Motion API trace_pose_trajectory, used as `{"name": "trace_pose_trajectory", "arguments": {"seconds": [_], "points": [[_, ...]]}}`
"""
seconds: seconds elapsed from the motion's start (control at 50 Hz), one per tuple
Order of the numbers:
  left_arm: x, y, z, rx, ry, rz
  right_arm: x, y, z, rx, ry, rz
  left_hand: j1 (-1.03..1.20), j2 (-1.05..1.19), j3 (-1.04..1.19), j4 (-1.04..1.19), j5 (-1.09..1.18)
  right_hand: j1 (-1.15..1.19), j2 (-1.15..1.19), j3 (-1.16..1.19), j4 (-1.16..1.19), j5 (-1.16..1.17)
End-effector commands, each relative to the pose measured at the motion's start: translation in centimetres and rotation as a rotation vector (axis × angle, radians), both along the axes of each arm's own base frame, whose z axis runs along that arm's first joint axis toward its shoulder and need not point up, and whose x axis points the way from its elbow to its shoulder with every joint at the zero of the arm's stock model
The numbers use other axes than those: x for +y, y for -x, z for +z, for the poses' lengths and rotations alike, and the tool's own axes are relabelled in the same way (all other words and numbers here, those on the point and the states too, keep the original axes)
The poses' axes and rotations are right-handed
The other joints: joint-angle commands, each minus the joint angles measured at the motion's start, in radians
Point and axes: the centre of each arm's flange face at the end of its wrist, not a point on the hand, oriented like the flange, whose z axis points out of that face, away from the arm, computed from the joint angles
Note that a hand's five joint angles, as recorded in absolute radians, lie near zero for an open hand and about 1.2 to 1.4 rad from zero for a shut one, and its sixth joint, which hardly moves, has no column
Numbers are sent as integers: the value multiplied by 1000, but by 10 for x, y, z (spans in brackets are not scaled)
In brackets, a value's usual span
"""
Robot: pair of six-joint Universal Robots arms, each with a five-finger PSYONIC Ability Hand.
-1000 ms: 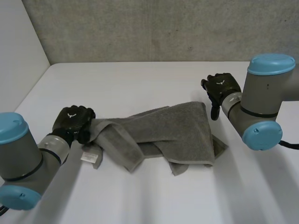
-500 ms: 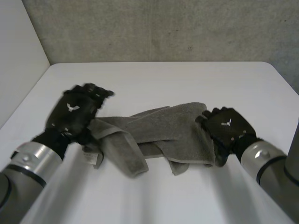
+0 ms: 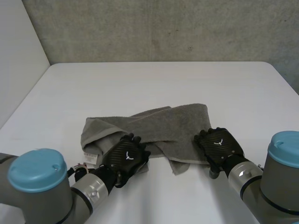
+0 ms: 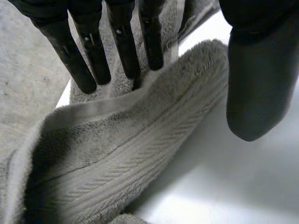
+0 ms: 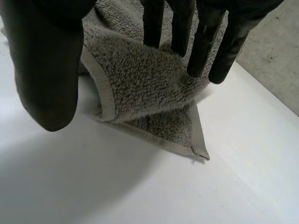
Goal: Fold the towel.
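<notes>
While the grasp is pending: towel (image 3: 159,123), rumpled; left hand (image 3: 126,156) spread, raised fold within its span; right hand (image 3: 218,147) spread, corner beneath it. Next: both must close to pinch.

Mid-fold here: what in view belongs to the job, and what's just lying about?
Job: grey towel; left hand, open over its near edge; right hand, open over its near corner.
Just there: white table; grey wall behind it.

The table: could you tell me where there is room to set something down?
Bare table: between the towel and the back wall, and beyond both towel ends. Crowded at the front, where the left robot hand and right robot hand rest on it.
</notes>
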Motion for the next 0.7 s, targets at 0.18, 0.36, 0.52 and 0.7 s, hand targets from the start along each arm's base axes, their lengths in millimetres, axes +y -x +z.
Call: {"name": "trace_pose_trajectory", "arguments": {"seconds": [0.18,0.36,0.52,0.7], "points": [[-9,10,-7,11,4,-2,-23,-4,-7,-1,38,-56,677,681,678,683,502,659,666,659,660,648],[-23,9,10,45,101,110,-33,-5,43,-65,179,-72,816,820,817,821,641,1011,1017,1010,1011,999],[-42,-17,110,346,271,399,-21,-1,123,-64,272,-34,816,820,817,821,641,1011,1017,1010,1011,999],[-66,-66,151,620,127,659,-26,11,131,227,56,94,816,820,817,821,641,1011,1017,1010,1011,999]]}}
